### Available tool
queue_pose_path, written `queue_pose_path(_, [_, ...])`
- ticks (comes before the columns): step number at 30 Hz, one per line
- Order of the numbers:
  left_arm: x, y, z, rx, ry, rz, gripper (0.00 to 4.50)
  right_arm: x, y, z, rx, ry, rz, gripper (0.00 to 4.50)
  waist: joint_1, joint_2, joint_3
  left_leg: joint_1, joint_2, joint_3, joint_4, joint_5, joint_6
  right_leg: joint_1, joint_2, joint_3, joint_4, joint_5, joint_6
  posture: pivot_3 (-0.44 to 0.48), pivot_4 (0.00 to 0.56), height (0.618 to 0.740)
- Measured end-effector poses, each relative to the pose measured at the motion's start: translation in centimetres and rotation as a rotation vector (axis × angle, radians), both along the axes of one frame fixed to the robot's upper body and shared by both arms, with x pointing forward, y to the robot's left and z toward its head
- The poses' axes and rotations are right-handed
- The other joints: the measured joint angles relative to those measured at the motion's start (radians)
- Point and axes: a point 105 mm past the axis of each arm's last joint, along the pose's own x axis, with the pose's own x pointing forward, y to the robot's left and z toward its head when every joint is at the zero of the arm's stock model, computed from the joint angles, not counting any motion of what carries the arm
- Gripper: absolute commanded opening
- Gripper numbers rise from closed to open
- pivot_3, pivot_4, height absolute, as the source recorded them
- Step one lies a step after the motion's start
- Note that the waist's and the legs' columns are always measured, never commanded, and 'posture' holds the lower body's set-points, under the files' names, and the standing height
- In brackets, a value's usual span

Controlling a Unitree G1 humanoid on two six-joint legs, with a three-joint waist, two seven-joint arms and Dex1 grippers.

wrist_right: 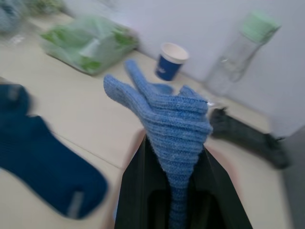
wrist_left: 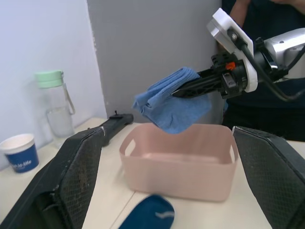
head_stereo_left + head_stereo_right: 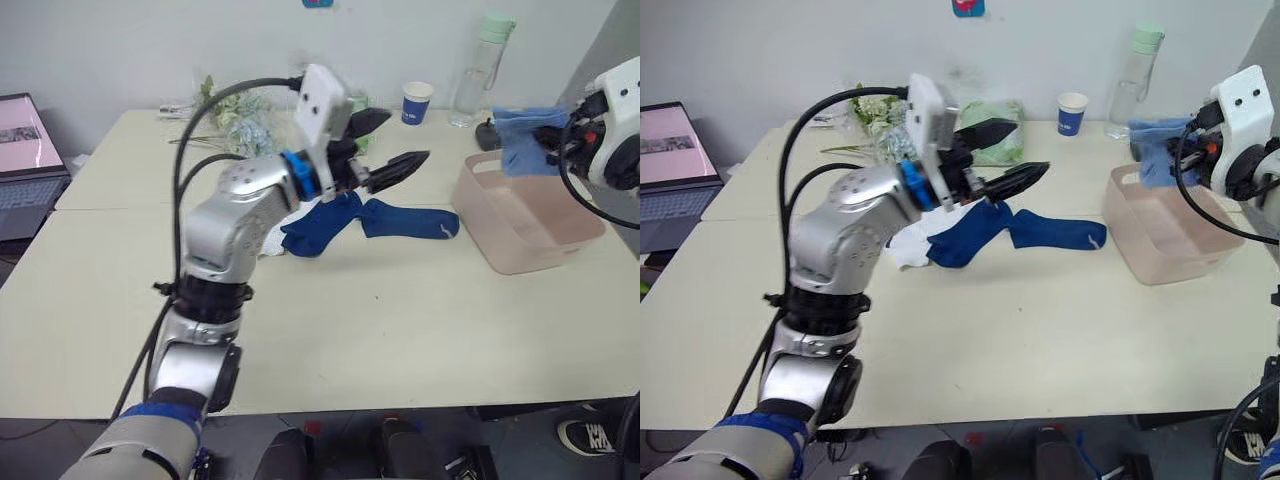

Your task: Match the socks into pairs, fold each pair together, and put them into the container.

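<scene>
My right gripper is shut on folded light blue socks, held in the air above the pink container at the table's right. Two dark navy socks lie flat on the table left of the container. A white sock pokes out from behind my left arm. My left gripper hangs open and empty above the navy socks, raised off the table.
At the back of the table stand a blue-and-white paper cup, a clear bottle with a green cap, a pale green bag and some flowers. A laptop sits at the far left. A dark object lies behind the container.
</scene>
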Motion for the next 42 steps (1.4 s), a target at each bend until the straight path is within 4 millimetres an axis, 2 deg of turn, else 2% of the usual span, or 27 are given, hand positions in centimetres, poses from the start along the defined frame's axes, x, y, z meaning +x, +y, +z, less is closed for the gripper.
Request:
queue_pose_path(3, [-0.5, -1.6, -0.4, -0.003, -0.004, -0.045, 4.48, 1.4, -1.4, -0.6, -0.245, -0.037, -0.025, 0.00, 0.000, 0.001, 0.000, 0.000, 0.001, 0.001, -0.001, 0.002, -0.003, -0.002, 0.000, 0.001, 0.001, 0.000, 0.000, 0.000, 0.150, 0.740])
queue_pose_path(7, [-1.4, -2.9, -0.8, 0.014, -0.007, -0.108, 4.48, 2.9, -1.5, -1.9, -0.499, -0.044, 0.024, 0.00, 0.001, 0.001, 0.001, -0.001, 0.001, 0.002, -0.001, 0.002, -0.004, -0.003, 0.000, 0.001, 0.000, 0.000, 0.000, 0.000, 0.150, 0.740])
queue_pose_path(12, [-1.9, -3.0, -1.2, 0.032, -0.014, -0.125, 4.48, 4.1, -1.9, -7.3, -0.762, 0.092, 0.120, 0.00, 0.005, 0.001, 0.001, -0.002, 0.001, 0.002, 0.000, 0.002, -0.004, -0.003, -0.001, 0.002, 0.000, 0.000, 0.000, 0.000, 0.150, 0.740])
queue_pose_path(17, [-2.2, -2.4, -2.2, 0.053, 0.013, -0.112, 4.48, 3.7, -2.8, -9.9, -0.925, 0.189, 0.177, 0.00, 0.006, 0.001, 0.001, -0.002, 0.001, 0.001, 0.000, 0.003, -0.005, -0.003, -0.002, 0.003, 0.000, 0.000, 0.000, 0.000, 0.150, 0.740])
queue_pose_path(22, [-2.1, -1.9, -2.9, 0.081, 0.035, -0.107, 4.48, 3.0, -3.5, -11.9, -0.953, 0.284, 0.227, 0.00, 0.006, 0.001, 0.001, -0.002, 0.001, 0.002, 0.001, 0.003, -0.005, -0.003, -0.002, 0.003, 0.000, 0.000, 0.000, 0.000, 0.150, 0.740])
queue_pose_path(31, [-2.5, -1.7, -3.8, 0.131, 0.059, -0.161, 4.50, 1.9, -2.9, -12.9, -0.845, 0.409, 0.337, 3.13, 0.005, 0.001, 0.001, -0.002, 0.001, 0.001, 0.001, 0.003, -0.005, -0.002, -0.002, 0.002, 0.000, 0.000, 0.000, 0.000, 0.150, 0.740])
queue_pose_path(33, [-2.5, -1.6, -4.0, 0.131, 0.064, -0.164, 4.50, 1.5, -3.0, -12.4, -0.832, 0.434, 0.354, 3.89, 0.005, 0.001, 0.002, -0.002, 0.001, 0.001, 0.001, 0.003, -0.005, -0.002, -0.002, 0.002, 0.000, 0.000, 0.000, 0.000, 0.150, 0.740])
queue_pose_path(35, [-2.6, -1.7, -4.0, 0.133, 0.064, -0.168, 4.50, 1.2, -3.5, -10.8, -0.839, 0.441, 0.352, 4.48, 0.006, 0.002, 0.002, -0.002, 0.000, 0.001, 0.001, 0.003, -0.005, -0.002, -0.002, 0.002, 0.000, 0.000, 0.000, 0.000, 0.150, 0.740])
queue_pose_path(39, [-2.7, -1.7, -4.1, 0.135, 0.063, -0.177, 4.50, 0.5, -3.9, -6.6, -0.807, 0.435, 0.354, 4.48, 0.005, 0.002, 0.002, -0.002, 0.001, 0.001, 0.001, 0.002, -0.005, -0.002, -0.002, 0.002, 0.000, 0.000, 0.000, 0.000, 0.150, 0.740])
queue_pose_path(42, [-2.7, -1.6, -4.1, 0.136, 0.063, -0.179, 4.50, 0.0, -3.8, -4.4, -0.788, 0.457, 0.359, 4.48, 0.005, 0.003, 0.002, -0.001, 0.001, 0.000, 0.001, 0.002, -0.005, -0.002, -0.002, 0.001, 0.001, 0.000, 0.000, 0.000, 0.150, 0.740])
